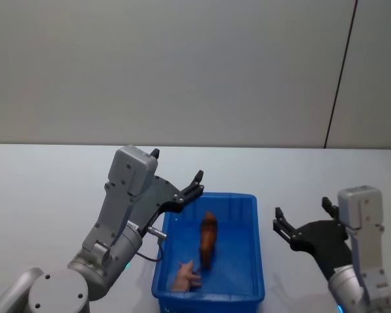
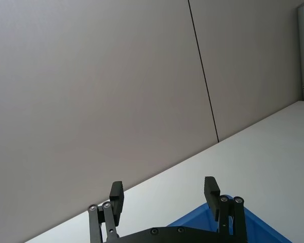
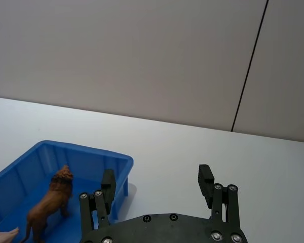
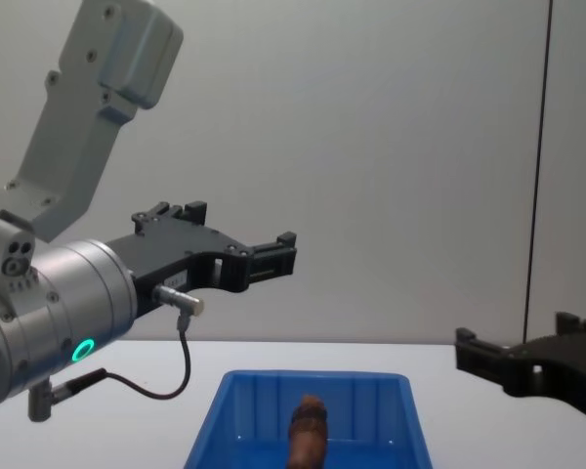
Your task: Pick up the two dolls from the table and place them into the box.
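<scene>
I had both arms up off the plain white tabletop (image 1: pixel 52 182), and both dolls sat inside the bright blue glossy plastic bin (image 1: pixel 256 248) at the lower centre of the head frame. The reddish-brown shaggy lion figurine (image 1: pixel 208 238) stood mid-bin. The small pale peach figurine (image 1: pixel 184 277) lay near the bin's lower left corner. My left gripper (image 1: pixel 176 165) hung over the bin's left rim, fingers spread and empty. My right gripper (image 1: pixel 302 208) sat at the right of the frame, apart from the bin, also spread wide with nothing in it. I judged both toys light, rigid moulded plastic, a bit slick. I would have pinched either across the torso, never by the thin legs or tail. The placing looked finished to me.
</scene>
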Available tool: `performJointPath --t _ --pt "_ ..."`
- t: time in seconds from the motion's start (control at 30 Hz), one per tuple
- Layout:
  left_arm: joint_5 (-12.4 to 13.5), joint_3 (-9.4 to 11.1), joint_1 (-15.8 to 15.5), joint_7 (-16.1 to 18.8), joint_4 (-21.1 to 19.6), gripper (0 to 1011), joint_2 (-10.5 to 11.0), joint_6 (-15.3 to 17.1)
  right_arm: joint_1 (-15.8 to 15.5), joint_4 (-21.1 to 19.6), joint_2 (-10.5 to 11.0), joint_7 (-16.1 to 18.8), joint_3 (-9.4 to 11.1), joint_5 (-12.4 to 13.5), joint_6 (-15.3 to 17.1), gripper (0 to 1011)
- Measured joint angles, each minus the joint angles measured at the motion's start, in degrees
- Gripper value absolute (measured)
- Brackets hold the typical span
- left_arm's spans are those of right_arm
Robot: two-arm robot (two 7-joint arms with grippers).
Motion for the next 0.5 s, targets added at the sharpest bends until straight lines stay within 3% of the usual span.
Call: performJointPath --t 0.5 --pt "-0.22 -0.20 0.47 0.56 -0.48 1001 0.26 0.06 -2.02 -2.02 1.37 -1.89 0.81 1.03 -0.09 1001"
